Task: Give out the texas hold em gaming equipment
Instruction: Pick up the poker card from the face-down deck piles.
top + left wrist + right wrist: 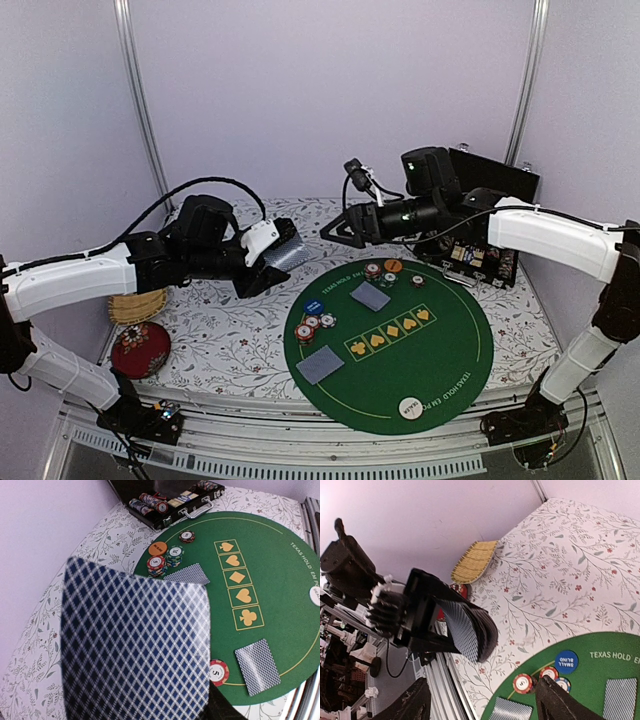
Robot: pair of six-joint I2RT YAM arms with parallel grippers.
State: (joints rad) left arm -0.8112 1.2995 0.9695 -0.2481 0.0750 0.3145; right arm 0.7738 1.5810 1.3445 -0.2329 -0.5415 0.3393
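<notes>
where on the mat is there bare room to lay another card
Widest bare patch: the right half of the mat, between the suit row and the right rim. A smaller one lies between the near card and the white button. Crowded: around the far chips and the left chips.

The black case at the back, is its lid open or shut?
Open. The black case has its lid standing up behind it, and chips show inside.
</notes>
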